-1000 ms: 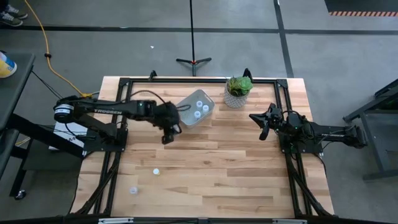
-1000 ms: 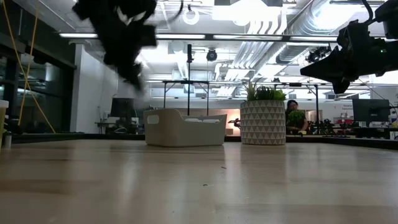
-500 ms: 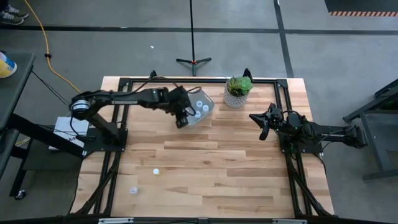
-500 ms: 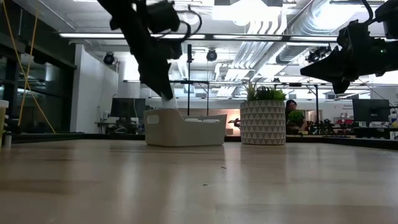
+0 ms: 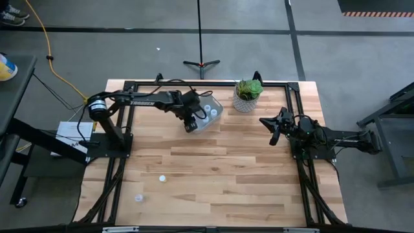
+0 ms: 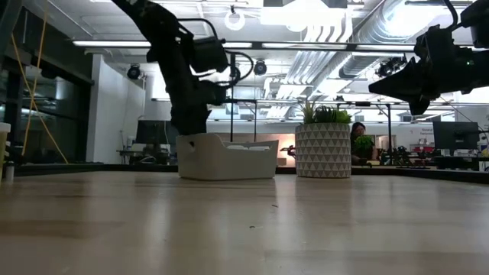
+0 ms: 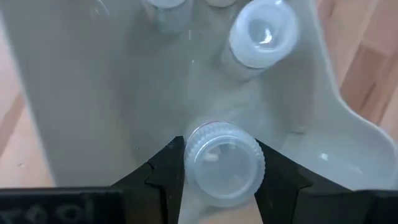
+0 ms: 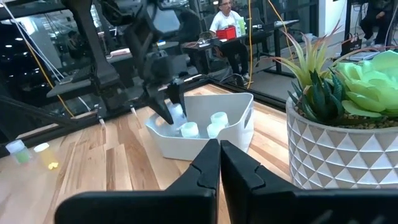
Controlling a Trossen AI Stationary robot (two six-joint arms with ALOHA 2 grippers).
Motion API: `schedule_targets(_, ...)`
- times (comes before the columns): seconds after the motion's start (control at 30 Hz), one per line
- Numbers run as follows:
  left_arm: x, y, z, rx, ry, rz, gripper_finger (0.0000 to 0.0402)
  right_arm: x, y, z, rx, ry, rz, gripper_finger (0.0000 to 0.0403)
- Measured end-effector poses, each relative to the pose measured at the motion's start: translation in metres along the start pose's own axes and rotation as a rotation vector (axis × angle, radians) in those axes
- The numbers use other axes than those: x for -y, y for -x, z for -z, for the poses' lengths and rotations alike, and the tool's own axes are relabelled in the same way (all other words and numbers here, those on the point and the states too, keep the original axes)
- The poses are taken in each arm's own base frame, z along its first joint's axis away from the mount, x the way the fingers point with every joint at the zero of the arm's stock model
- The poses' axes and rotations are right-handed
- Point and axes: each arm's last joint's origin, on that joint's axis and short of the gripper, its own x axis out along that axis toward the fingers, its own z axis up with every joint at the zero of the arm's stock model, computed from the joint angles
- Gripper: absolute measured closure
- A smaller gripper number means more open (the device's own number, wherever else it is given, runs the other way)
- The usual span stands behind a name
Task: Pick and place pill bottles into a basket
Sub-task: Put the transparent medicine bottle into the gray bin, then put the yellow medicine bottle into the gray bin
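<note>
lighting/pic quality: bright, even overhead indoor light.
low view: ceiling strip lights glare, arms backlit to silhouette, near tabletop soft/out of focus. high view: sharp, faint shadows. left wrist: close-up soft, specular spot on bottle cap. right wrist: bg slightly blurred.

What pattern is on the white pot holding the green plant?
The pot has a raised pattern of small white triangles, clearest in the right wrist view.
</note>
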Motion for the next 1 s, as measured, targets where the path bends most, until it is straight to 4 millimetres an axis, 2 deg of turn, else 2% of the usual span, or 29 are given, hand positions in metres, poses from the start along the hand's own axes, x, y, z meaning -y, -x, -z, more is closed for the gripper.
schedule_targets(0.17,0.000,-0.007,0.001,-0.023,0.008,0.017,0.0192,0.000,0.000,0.000,0.001,0.000,0.001,0.0399)
schedule_targets(0.53,0.001,-0.005,-0.002,-0.010,-0.051,0.022,0.0149,0.000,0.000,0.000,0.000,0.000,0.003,0.0401)
schedule_targets(0.67,0.004,0.016,-0.022,0.008,-0.054,0.072,0.0143,0.000,0.000,0.000,0.000,0.000,0.002,0.0398)
schedule_targets(0.83,0.011,0.051,-0.048,0.046,-0.111,0.159,0.0154,0.000,0.000,0.000,0.000,0.012,0.002,0.0401)
schedule_targets(1.0,0.037,0.088,-0.061,0.071,-0.225,0.345,0.0172,0.000,0.000,0.000,0.000,0.026,0.003,0.0399)
